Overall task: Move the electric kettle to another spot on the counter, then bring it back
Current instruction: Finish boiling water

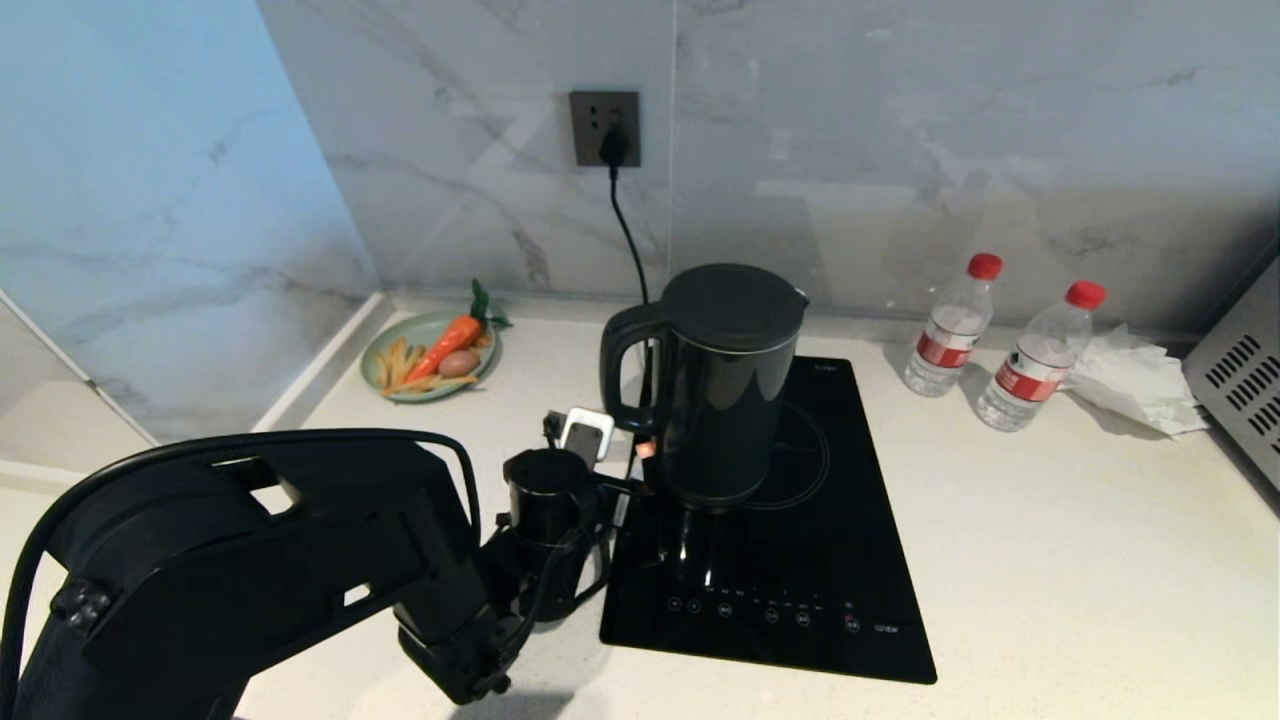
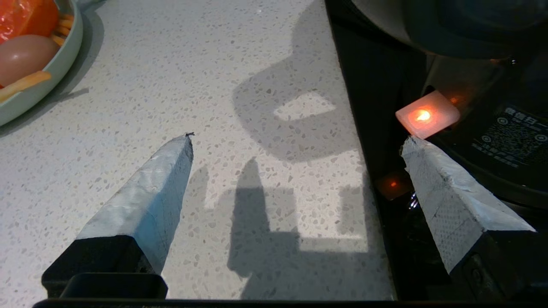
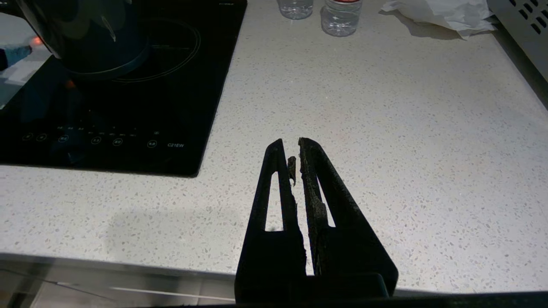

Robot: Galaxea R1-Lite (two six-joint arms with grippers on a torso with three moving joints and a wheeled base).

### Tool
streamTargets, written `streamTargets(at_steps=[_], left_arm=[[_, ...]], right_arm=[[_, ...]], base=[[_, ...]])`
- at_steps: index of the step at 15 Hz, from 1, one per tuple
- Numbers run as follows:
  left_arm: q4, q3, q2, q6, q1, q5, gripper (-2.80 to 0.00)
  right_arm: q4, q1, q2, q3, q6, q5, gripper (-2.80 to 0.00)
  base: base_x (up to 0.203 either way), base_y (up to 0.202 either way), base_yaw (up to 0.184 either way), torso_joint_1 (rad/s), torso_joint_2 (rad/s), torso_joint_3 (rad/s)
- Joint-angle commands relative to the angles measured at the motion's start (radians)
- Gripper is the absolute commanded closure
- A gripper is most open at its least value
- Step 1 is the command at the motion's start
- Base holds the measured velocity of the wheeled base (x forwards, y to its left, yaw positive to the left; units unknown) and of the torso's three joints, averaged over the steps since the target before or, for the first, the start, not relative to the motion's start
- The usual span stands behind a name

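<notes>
Black kettle [image 1: 722, 385] stands on the cooktop [image 1: 850, 560]; my left gripper [image 2: 295, 143] hangs beside its handle over the counter [image 2: 214, 85], fingers spread wide, empty. Right gripper [image 3: 295, 147] pressed together.

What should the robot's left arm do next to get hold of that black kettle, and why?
Probably ease the left gripper forward to the handle. Its fingers stand open and empty over the counter, just short of the electric kettle, which sits on the cooktop.

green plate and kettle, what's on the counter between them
Nothing: in the head view only bare counter lies between the green plate and the kettle.
</notes>
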Motion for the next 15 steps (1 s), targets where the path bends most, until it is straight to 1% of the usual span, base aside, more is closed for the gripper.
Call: streamTargets(at_steps=[1,9,15], left_arm=[[-0.008,0.005,-0.002,0.001,-0.003,0.002,-2.8],[-0.008,0.003,0.032,0.004,-0.001,0.001,-2.8],[0.0,-0.054,0.055,0.026,-0.003,0.003,-2.8]], right_arm=[[0.0,0.0,0.0,-0.001,-0.001,0.0,0.0],[0.0,0.0,0.0,-0.001,0.0,0.0,0.0],[0.0,0.0,0.0,0.0,0.0,0.0,0.0]], base=[[0.0,0.0,0.0,0.0,0.0,0.0],[0.0,0.0,0.0,0.0,0.0,0.0],[0.0,0.0,0.0,0.0,0.0,0.0]])
